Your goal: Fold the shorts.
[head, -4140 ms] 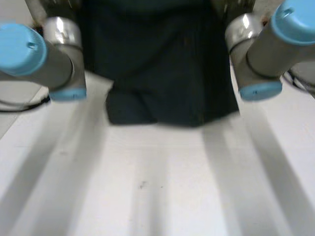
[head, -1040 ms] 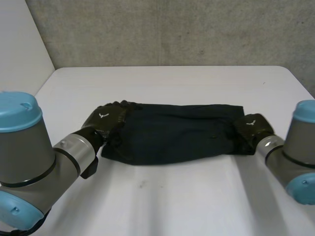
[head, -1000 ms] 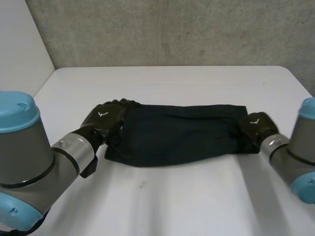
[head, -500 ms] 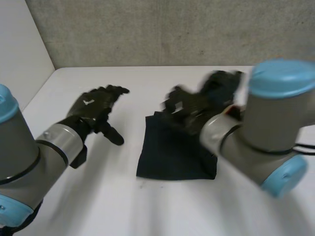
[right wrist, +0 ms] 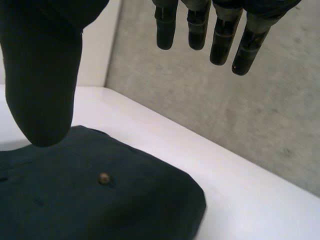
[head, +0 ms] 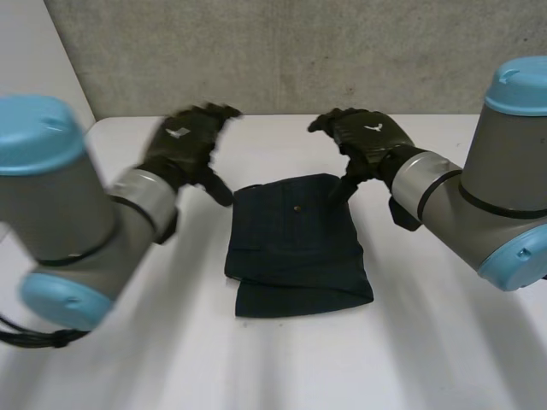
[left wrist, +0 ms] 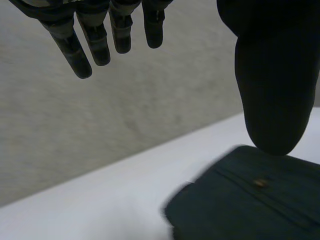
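Shorts of dark navy cloth lie folded into a compact, roughly square bundle in the middle of the white tabletop. A lower layer sticks out along the near edge beneath the upper one. A small round button sits on the top layer toward the far edge. The left hand hangs in the air just beyond the bundle's far left corner. Its fingers are straight and a little spread, and its thumb is held well apart from them with nothing between. In the left wrist view the shorts lie below the thumb tip, with bare tabletop under the fingers. The right hand hangs above the far right corner, mirroring the left. Its fingers are straight and loosely spread, its thumb points down over the cloth, and the gap between thumb and fingers holds nothing. Whether that thumb tip touches the shorts cannot be told. No cloth is pinched by either hand. Both arms reach in from the near side, one on each flank of the bundle. A grey wall rises behind the tabletop's far edge.
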`<control>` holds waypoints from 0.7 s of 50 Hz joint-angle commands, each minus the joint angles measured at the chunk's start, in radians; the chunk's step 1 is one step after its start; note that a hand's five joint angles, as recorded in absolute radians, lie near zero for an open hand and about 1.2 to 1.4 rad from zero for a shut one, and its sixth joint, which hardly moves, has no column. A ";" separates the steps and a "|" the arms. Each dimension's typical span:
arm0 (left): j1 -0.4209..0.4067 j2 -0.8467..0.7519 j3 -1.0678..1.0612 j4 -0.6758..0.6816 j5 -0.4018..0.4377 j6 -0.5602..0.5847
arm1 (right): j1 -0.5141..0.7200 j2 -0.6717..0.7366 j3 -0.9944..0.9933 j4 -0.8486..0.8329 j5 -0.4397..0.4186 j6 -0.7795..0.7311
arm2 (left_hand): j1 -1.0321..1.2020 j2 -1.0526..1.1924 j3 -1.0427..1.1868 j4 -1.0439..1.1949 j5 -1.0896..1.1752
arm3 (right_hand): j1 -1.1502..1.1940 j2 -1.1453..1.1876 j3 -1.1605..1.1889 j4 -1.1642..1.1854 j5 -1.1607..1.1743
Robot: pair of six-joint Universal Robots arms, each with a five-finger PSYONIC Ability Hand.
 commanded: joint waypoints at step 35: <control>0.009 0.102 0.231 -0.301 -0.126 0.157 | -0.019 -0.137 -0.058 0.023 0.367 -0.188 | 0.020 0.006 -0.004 0.005 -0.011 | -0.030 -0.050 -0.040 -0.063 -0.070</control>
